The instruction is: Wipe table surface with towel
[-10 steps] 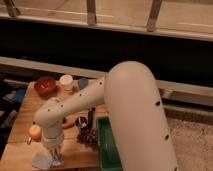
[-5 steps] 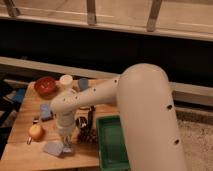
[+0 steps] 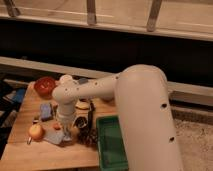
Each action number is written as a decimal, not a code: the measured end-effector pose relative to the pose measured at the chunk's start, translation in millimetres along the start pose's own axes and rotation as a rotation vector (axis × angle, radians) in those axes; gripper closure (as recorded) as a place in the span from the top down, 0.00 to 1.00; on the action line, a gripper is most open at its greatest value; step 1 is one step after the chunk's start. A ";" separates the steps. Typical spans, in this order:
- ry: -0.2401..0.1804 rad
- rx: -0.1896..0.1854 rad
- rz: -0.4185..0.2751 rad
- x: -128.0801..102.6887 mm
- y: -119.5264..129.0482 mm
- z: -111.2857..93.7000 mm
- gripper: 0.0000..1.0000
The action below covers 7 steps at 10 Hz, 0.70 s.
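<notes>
Gripper (image 3: 65,131) is low over the towel (image 3: 55,136) mid-wipe, finger state impossible to tell; next, drag it across the table (image 3: 30,102).

One high view (behind the arm (image 3: 135,110)) looks down at tool (image 3: 66,131).

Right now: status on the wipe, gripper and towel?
Gripper low at the towel on the wooden table. Orange fruit just left of the towel, blue sponge behind, green bin to the right.
</notes>
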 end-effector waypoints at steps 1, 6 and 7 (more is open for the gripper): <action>0.004 -0.001 -0.013 2.3 6.9 2.5 0.00; 0.023 0.028 0.013 53.8 64.2 29.8 0.00; 0.020 0.038 0.020 58.5 67.9 30.5 0.00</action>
